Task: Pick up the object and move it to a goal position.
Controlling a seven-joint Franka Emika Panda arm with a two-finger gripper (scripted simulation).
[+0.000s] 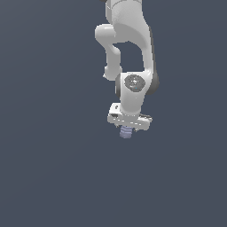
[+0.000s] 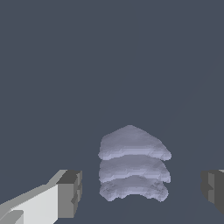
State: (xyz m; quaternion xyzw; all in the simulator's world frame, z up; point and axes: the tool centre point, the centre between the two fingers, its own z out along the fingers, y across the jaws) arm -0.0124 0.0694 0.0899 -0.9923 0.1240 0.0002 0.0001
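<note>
Gripper [image 1: 128, 129] spread wide, pads clear of the object [image 2: 133, 166] on both sides. Object directly beneath the gripper, between its fingers [image 2: 70, 193], ungrasped. Closing, lifting and carrying to goal apparently all left.

Hidden and cut off

In the exterior view the arm [image 1: 133, 53] runs off the top edge, and the gripper [image 1: 129, 125] body covers the top of the object [image 1: 126, 132], so its fingers cannot be made out. In the wrist view both fingers [image 2: 70, 194] are cropped by the frame's edges; neither is in contact with the object [image 2: 133, 164].
</note>
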